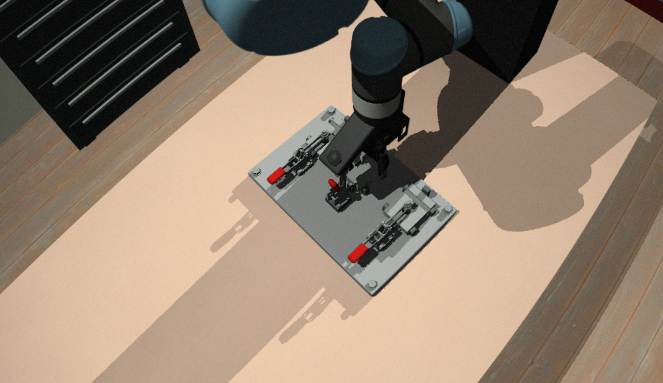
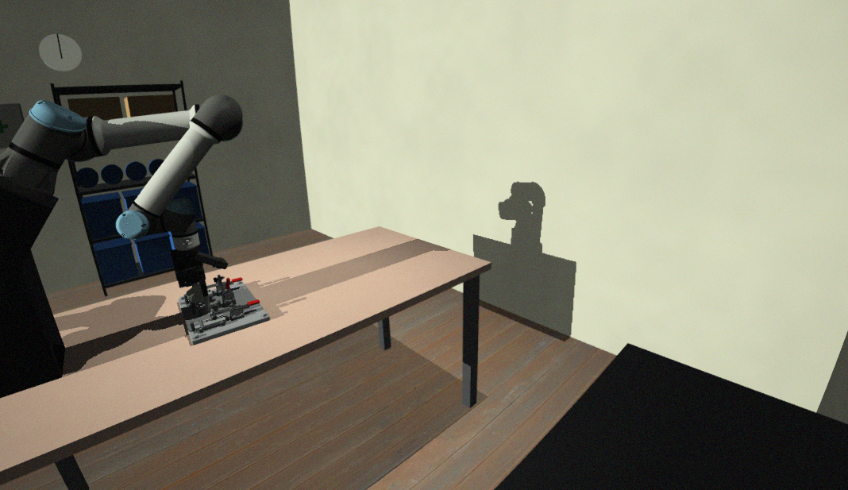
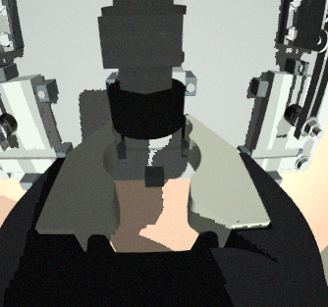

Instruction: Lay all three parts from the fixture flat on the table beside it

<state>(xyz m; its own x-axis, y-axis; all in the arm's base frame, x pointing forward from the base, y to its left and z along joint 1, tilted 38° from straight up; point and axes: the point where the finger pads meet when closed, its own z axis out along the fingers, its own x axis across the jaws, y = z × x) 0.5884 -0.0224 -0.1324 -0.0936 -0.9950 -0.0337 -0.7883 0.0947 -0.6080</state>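
Observation:
The grey fixture plate (image 1: 313,222) (image 2: 256,321) holds three parts. My gripper (image 3: 152,117) (image 2: 198,300) is low over its middle station, jaws drawn in on both sides of the middle part (image 3: 136,162), which is shadowed and partly hidden. The raised black-tipped arm of the middle clamp (image 3: 146,109) covers the fingertips; its red handle (image 1: 333,184) stands up. One outer part (image 1: 418,218) (image 3: 20,104) sits in its pegs under a clamp arm. The other outer part (image 3: 276,107) is mostly hidden by my wrist camera in the top view. Both outer clamps' red handles (image 1: 357,252) (image 1: 276,175) lie low.
The fixture lies on the wooden table (image 1: 161,281) (image 2: 350,291). Table surface extends on all sides of it. The black robot pedestal (image 1: 503,22) is behind the fixture. The bolts (image 1: 372,284) (image 1: 256,171) stand up at the plate's corners. A black drawer cabinet (image 1: 97,56) is beyond the table.

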